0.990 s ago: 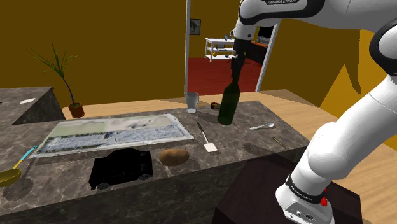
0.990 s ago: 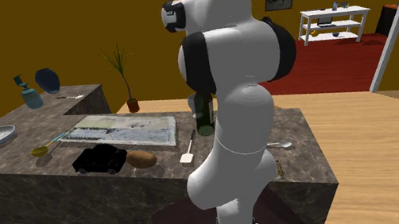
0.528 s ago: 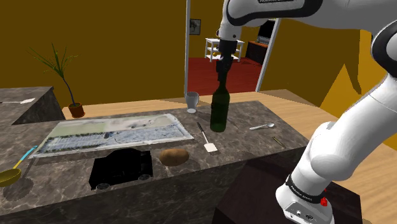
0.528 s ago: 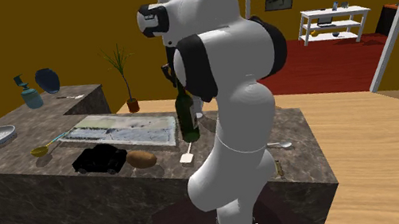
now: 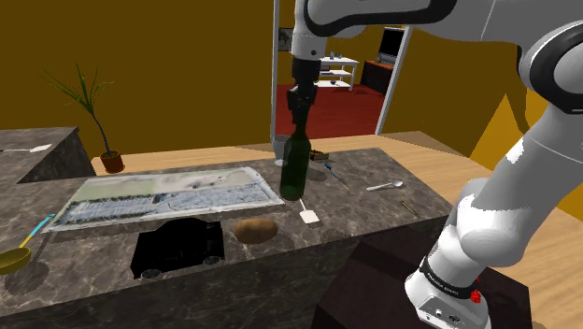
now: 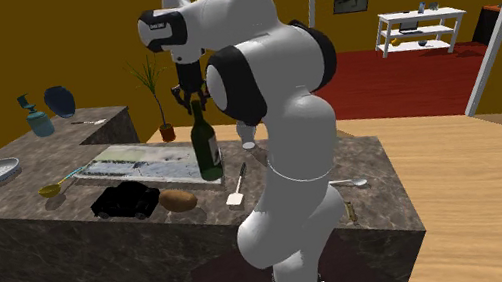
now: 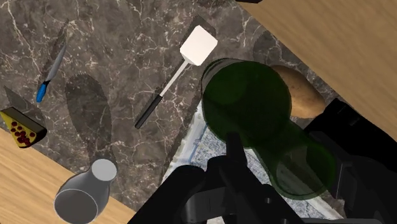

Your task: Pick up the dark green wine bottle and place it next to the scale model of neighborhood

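Observation:
My gripper (image 5: 298, 114) is shut on the neck of the dark green wine bottle (image 5: 293, 170), which it holds upright close over the counter. The bottle (image 6: 206, 149) stands at the end of the scale model of a neighborhood (image 5: 168, 194), a flat printed board lying on the dark marble counter (image 5: 374, 210). In the wrist view the bottle (image 7: 251, 111) is seen from above, with my black fingers (image 7: 236, 160) around its neck and the model's edge (image 7: 198, 153) beneath it. I cannot tell whether its base touches anything.
A white spatula (image 5: 306, 209) lies just beside the bottle, with a potato (image 5: 255, 229) and a black toy car (image 5: 177, 247) toward the front edge. Behind the bottle stand a wine glass (image 7: 84, 197), a blue-handled knife (image 7: 51, 69) and a wedge of food (image 7: 22, 130). A spoon (image 5: 384, 187) lies further right.
The arm has carried the bottle toward the shoulder view's left, from beside the spoon to the end of the model. The grip on the neck is unchanged.

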Action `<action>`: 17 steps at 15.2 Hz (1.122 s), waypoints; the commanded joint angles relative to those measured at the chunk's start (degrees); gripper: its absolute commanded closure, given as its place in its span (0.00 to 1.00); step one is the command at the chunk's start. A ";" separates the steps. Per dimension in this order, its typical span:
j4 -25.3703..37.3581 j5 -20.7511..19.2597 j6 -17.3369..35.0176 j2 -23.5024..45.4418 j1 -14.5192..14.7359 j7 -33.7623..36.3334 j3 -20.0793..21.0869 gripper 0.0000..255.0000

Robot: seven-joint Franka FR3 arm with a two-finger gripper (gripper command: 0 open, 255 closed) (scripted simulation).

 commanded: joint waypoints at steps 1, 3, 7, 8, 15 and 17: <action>1.76 0.24 0.00 1.57 1.14 2.71 1.53 1.00; 1.41 0.28 0.77 1.95 1.44 3.33 1.91 1.00; -1.98 0.32 3.88 1.68 1.45 3.17 1.93 1.00; -2.79 0.33 4.66 1.64 1.45 3.13 1.94 1.00; -8.07 0.41 10.03 1.75 1.48 2.85 1.98 1.00; -9.45 0.43 11.56 1.89 1.49 2.77 1.99 1.00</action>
